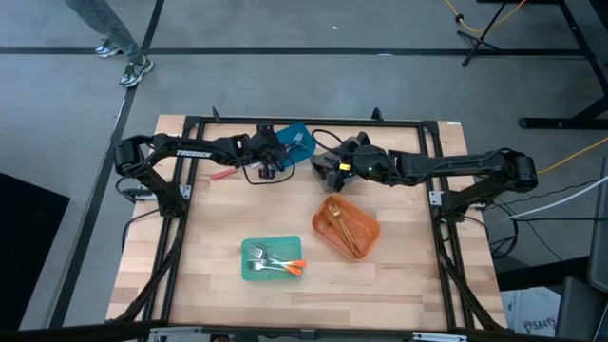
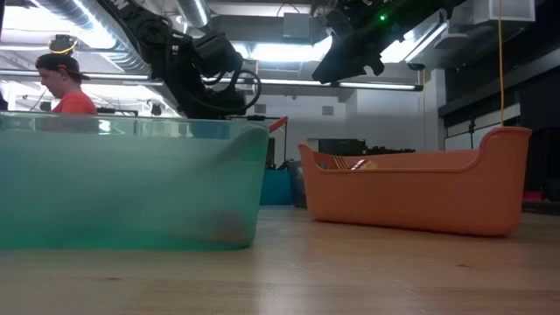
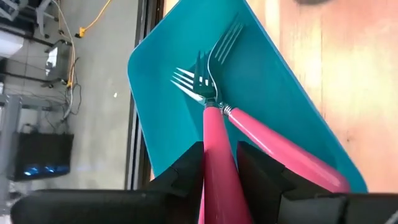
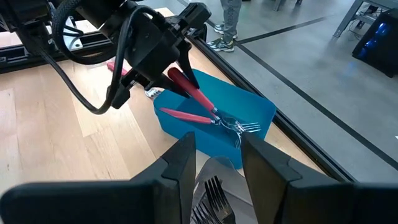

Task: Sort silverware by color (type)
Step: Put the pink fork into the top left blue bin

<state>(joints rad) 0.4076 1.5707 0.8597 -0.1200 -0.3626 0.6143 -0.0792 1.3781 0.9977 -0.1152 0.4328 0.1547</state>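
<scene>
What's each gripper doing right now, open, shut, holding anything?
Left gripper: shut on a pink-handled fork, over the blue bin.
Right gripper: partly open, holding nothing, just beside that bin.

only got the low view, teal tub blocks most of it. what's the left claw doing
Observer: The left claw is clamped on a pink-handled metal fork, held above the blue plastic bin.
Operator: anything in that bin
Observer: Yes, a second pink-handled fork lies inside it.
Operator: any pink ones lying loose
Observer: One pink-handled utensil lies on the wooden table, beside the left arm.
</scene>
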